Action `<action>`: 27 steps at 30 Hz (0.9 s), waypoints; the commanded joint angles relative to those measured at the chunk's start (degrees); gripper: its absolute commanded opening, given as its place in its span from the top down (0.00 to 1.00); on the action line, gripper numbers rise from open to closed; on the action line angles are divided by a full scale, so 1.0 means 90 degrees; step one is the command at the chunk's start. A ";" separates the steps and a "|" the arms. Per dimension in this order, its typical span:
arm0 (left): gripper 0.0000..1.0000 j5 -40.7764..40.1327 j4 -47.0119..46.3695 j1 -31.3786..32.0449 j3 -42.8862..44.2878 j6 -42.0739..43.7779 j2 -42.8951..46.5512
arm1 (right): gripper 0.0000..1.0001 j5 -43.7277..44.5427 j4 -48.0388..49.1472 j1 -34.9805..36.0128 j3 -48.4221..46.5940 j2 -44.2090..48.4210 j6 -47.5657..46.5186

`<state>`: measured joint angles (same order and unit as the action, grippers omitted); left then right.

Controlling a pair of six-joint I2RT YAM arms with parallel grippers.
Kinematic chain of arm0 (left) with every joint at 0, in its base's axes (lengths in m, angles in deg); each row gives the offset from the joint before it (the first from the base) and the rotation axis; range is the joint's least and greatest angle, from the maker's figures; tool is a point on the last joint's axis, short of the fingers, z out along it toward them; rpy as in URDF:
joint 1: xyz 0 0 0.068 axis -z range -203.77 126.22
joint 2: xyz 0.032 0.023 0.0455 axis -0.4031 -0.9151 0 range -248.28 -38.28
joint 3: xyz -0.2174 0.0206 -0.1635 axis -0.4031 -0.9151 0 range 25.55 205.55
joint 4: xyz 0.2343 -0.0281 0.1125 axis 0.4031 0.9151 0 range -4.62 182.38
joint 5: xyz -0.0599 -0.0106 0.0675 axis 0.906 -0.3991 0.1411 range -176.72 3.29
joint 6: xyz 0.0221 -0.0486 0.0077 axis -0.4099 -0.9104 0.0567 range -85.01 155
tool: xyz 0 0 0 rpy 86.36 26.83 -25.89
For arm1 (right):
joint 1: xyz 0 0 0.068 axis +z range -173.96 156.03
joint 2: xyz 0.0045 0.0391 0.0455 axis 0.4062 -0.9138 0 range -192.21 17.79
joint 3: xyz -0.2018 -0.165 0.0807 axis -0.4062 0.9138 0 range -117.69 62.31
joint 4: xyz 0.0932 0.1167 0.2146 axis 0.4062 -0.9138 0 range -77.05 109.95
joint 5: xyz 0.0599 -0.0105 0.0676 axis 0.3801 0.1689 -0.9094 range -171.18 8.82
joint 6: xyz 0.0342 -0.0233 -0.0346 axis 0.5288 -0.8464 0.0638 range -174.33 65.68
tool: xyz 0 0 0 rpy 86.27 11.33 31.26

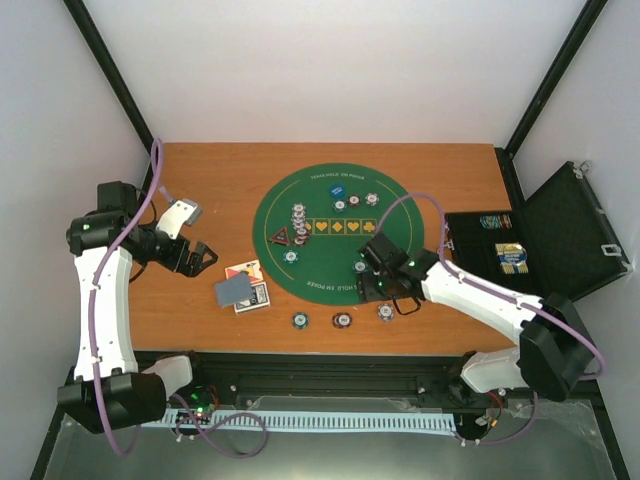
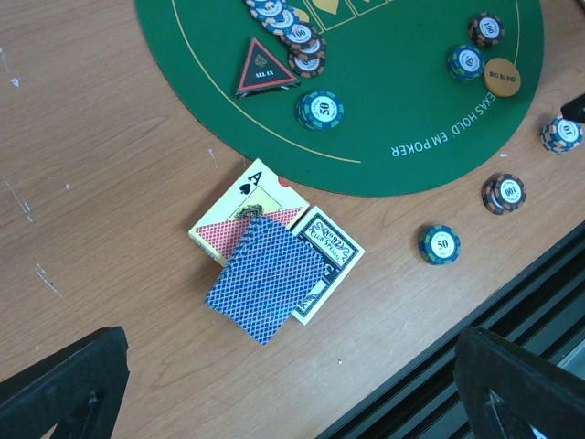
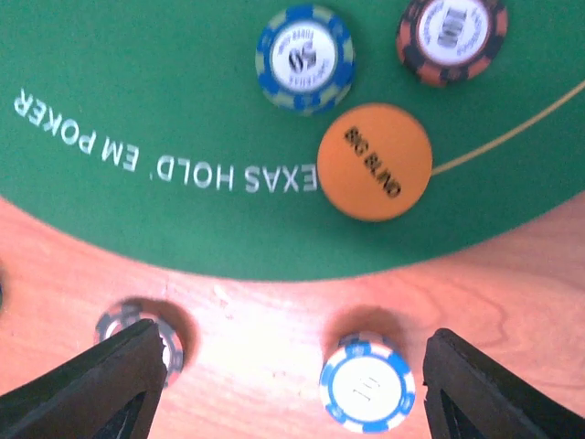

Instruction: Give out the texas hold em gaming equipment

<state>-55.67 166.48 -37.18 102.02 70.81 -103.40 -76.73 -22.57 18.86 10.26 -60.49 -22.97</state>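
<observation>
Overhead, two wrist close-ups; common mat [image 1: 320, 262] edge

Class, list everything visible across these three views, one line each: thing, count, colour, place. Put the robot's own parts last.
table: one, brown wood, under everything.
mat: one, green, round, mid-table.
triangular marker: one, black-red, mat's left part.
chip row: count unclear, blue and brown, overlapping beside the marker.
loose chips on the mat: six, mixed colours, spread around.
Big Blind disc: one, orange, mat's near edge.
blue disc: one, mat's far side.
chips off the mat: three, teal, brown, grey-white, wood by near edge.
blue-backed cards: count unclear, left of mat, over two packs or cards.
black case: one, open, table's right end.
left gripper: black, open, near the cards.
right gripper: black, open, by the grey-white chip.
</observation>
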 commanded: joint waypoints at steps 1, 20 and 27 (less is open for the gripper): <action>0.00 -0.0003 0.0181 -0.0041 -0.0033 0.0043 0.0219 | 0.22 0.0280 0.0166 0.0354 0.0545 0.0416 0.0542; 0.00 0.0032 0.0156 -0.0035 0.0082 0.0000 0.0146 | 0.22 0.0638 0.0528 0.0491 0.1359 -0.0104 0.0709; 0.00 -0.0024 0.0149 -0.0039 0.0107 0.0002 0.0143 | 0.25 0.0449 0.0883 0.0413 0.1458 -0.0410 0.0643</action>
<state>-56.00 166.85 -37.18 101.25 70.79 -101.98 -72.93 -17.61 22.95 22.30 -62.81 -17.40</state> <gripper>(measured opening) 0.998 0.761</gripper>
